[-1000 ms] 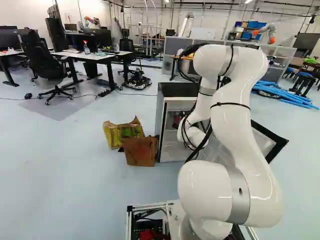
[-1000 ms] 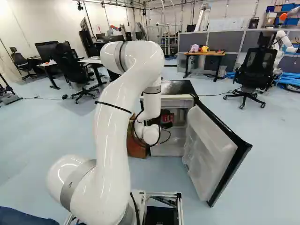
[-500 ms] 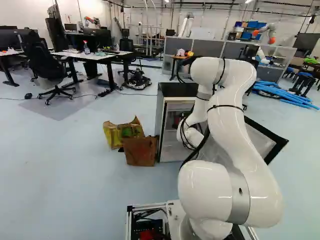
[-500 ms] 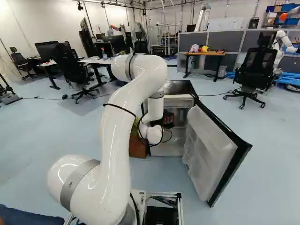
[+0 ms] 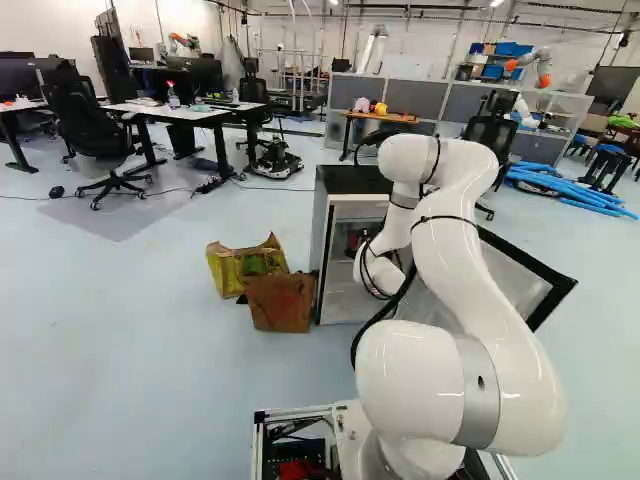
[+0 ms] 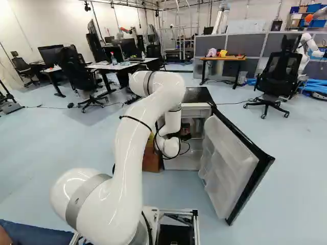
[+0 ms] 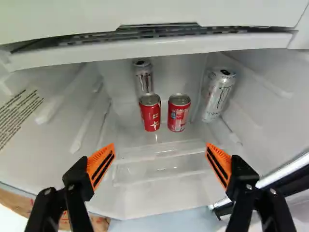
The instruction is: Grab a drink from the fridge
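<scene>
The fridge point(image 6: 198, 96) is the biggest thing near the fingers, a white-lined cabinet with a black top, standing open ahead of them. The white arm point(image 6: 127, 163) rises behind the fingers and bends over, its wrist at the fridge's open front. The fridge door point(image 6: 230, 163) hangs wide open, its dark edge running just outside one finger. A brown bag point(image 5: 280, 303) sits on the floor by the other finger's side of the fridge, next to a yellow bag point(image 5: 228, 270).

The black fingers point(image 7: 219, 164) with orange pads are spread far apart and have hold of nothing; the two pads slant toward each other across a broad gap.

The drinks are inside the fridge, beyond the fingertips and touching neither. The tallest are two slim cans. One, whitish silver with dark markings point(image 7: 218, 94), stands ahead of the finger on the door side, near the inner wall. The other, a silvery grey can with a dark-looking top point(image 7: 144, 77), stands farthest from the fingers, partly hidden by a shorter can.

The smallest are two squat red cans with dull silver lids and pale lettering, both upright, side by side with a small space between them, ahead of the gap. The red can nearer the bag side point(image 7: 150, 115) is in front of the grey one; the red can nearer the door side point(image 7: 178, 115) shows a pale patch of print.
</scene>
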